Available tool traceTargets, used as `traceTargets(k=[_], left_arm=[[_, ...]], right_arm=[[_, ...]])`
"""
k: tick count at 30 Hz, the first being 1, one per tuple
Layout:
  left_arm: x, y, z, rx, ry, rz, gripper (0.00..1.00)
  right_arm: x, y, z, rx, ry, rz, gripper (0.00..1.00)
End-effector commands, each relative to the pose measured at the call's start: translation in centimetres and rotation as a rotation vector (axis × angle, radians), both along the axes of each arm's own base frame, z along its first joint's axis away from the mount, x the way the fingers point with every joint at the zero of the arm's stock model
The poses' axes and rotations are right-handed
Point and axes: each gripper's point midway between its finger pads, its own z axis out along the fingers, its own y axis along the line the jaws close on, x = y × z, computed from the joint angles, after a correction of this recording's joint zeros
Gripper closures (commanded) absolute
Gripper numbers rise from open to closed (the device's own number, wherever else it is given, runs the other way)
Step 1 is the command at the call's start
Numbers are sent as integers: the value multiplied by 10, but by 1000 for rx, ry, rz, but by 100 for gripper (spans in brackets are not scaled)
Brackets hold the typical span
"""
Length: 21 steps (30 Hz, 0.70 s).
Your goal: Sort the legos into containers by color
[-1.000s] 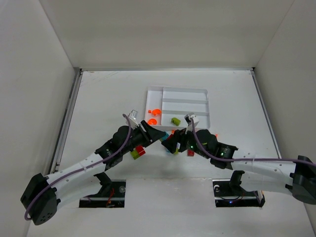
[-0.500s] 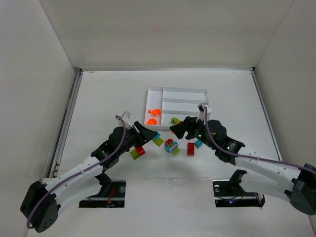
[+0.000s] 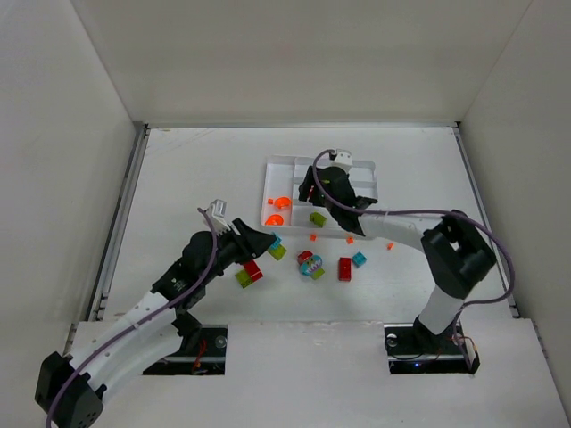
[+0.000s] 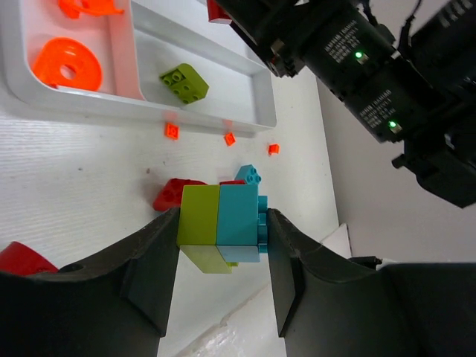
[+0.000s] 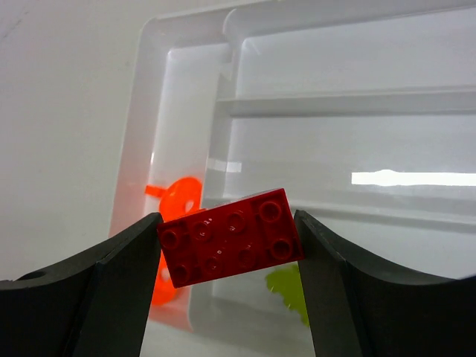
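The white tray [image 3: 376,191] lies at mid table. Its narrow left section holds two orange round pieces [image 3: 276,205]; its nearest long slot holds a lime brick [image 3: 317,218]. My right gripper [image 3: 312,191] hovers over the tray's left part, shut on a red brick [image 5: 230,236] held flat above the slots [image 5: 297,104]. My left gripper [image 3: 266,242] is below and left of the tray, shut on a joined lime-and-teal brick [image 4: 219,222], lifted off the table. Loose legos lie in front of the tray: red [image 3: 253,271], lime [image 3: 242,279], red [image 3: 344,268], teal [image 3: 359,259].
A mixed clump of small pieces [image 3: 310,264] sits between the loose bricks. Tiny orange bits [image 3: 350,239] lie along the tray's near wall, also in the left wrist view [image 4: 172,131]. The right arm's forearm [image 3: 401,227] stretches over the table right of the pile.
My right gripper has left the pile and moved over the tray's left part with the red brick. My left gripper has drawn back a little leftward with the lime-and-teal brick.
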Motion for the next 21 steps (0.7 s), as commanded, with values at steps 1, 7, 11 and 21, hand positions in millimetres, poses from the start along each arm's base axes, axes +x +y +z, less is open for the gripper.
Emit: traceTargets(k=[1, 7, 11, 21], left_arm=[[4, 7, 15, 3, -57, 9, 78], [4, 6, 16, 0, -54, 0, 78], [5, 4, 18, 0, -54, -4, 78], [1, -10, 19, -13, -4, -76, 77]], right_arm=[[30, -11, 4, -47, -30, -102, 41], [50, -14, -12, -72, -5, -145, 38], [53, -18, -15, -83, 2, -159, 28], [40, -29, 3, -84, -39, -129, 18]])
